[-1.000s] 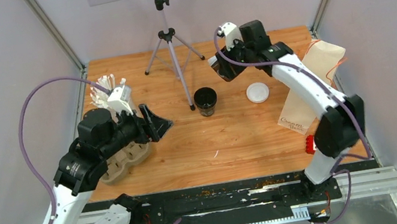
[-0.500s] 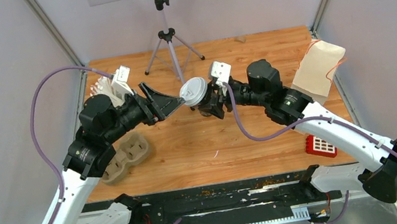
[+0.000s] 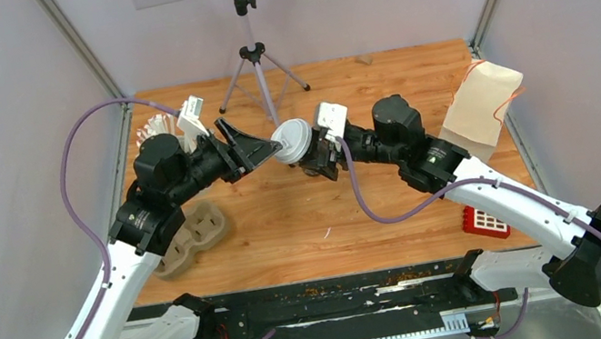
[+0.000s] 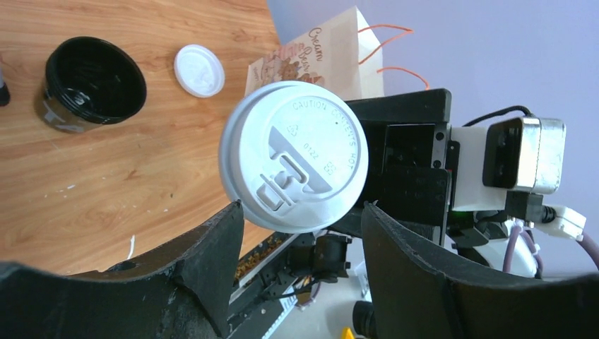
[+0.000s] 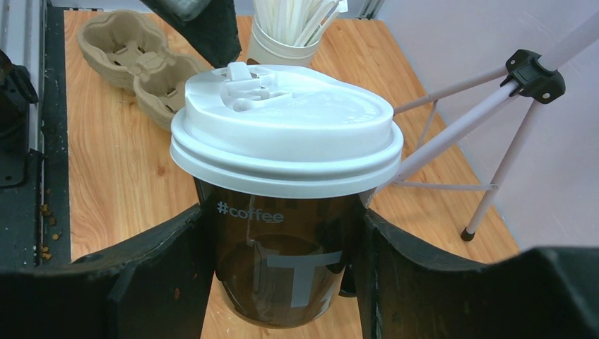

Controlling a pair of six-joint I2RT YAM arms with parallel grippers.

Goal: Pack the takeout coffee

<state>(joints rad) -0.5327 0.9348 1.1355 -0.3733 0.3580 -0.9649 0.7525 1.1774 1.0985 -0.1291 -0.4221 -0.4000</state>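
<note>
A takeout coffee cup (image 5: 282, 268), black with pale "#coffee" print and a white lid (image 3: 294, 140), hangs tilted over the middle of the table. My right gripper (image 5: 282, 219) is shut on its body, one finger on each side. My left gripper (image 4: 300, 208) faces the lid (image 4: 293, 155) from the left. Its jaws stand apart, level with the lid's rim, and one fingertip (image 4: 233, 212) is at the rim's edge. A second black cup (image 4: 92, 81) stands open on the wood, with a loose white lid (image 4: 199, 69) beside it.
The brown pulp carrier tray (image 3: 189, 239) lies at the left under my left arm. A white cup of straws (image 5: 289, 35) stands behind it. A tripod (image 3: 260, 75) stands at the back centre, a paper bag (image 3: 480, 107) at the right, and a small red block (image 3: 484, 222) near the front right.
My right arm swung in from the back to the table's middle with the lidded cup. My left gripper rose a little, came up to the lid, and its jaws narrowed slightly.
</note>
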